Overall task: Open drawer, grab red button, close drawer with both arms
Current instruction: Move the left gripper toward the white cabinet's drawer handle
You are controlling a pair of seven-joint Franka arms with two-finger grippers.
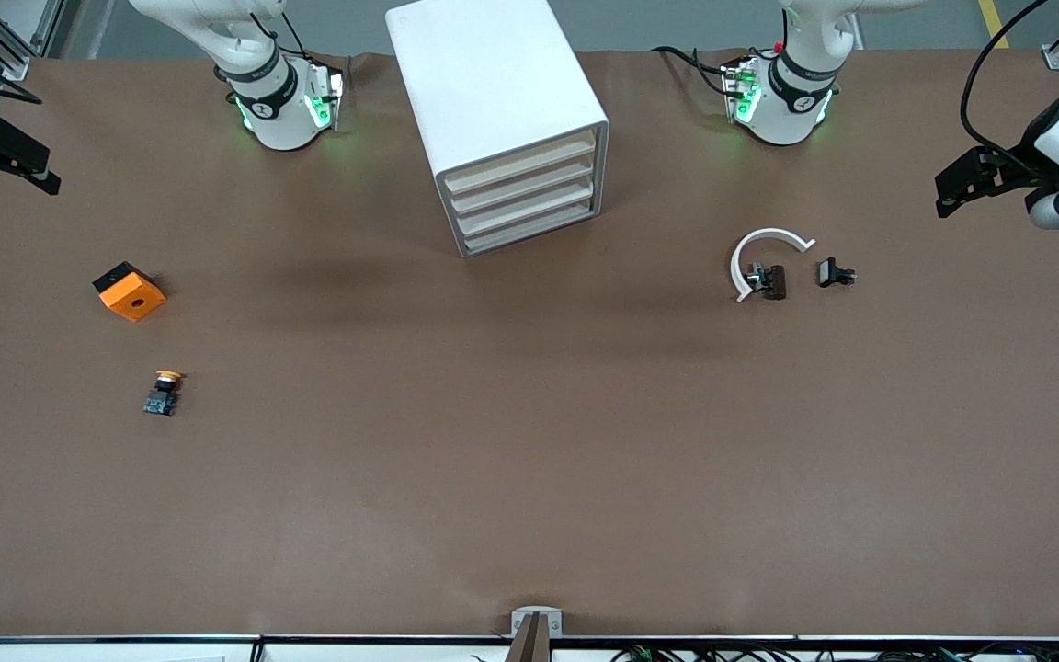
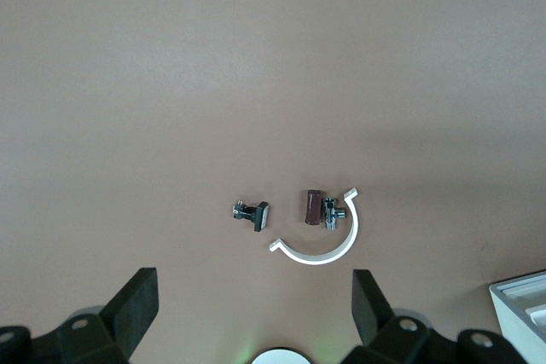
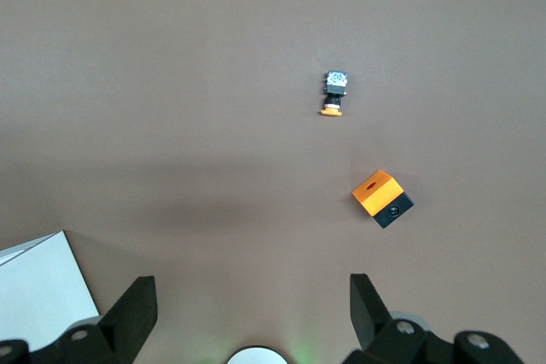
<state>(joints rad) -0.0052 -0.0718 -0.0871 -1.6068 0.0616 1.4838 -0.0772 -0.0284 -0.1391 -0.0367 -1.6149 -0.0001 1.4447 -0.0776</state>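
Cabinet (image 1: pixel 493 110): between my two arm bases, all four drawers shut, so the lowest drawer (image 1: pixel 529 229) is my first job
Left gripper (image 1: pixel 975 184): fingers spread, parked high at its table end, clear of the front
Right gripper (image 1: pixel 5 156): fingers spread, waiting likewise
Button: no red cap visible (presumably inside the drawer)

open tabletop (image 1: pixel 529 441) before cabinet (image 1: pixel 502 119) (drawers shut), small parts at ends

Cabinet (image 1: pixel 502 119) mid-table between the arm bases, cube (image 1: pixel 129 291) and button (image 1: pixel 164 393) toward the right arm's end, button nearer the camera, curved clip (image 1: pixel 762 253) toward the left arm's end
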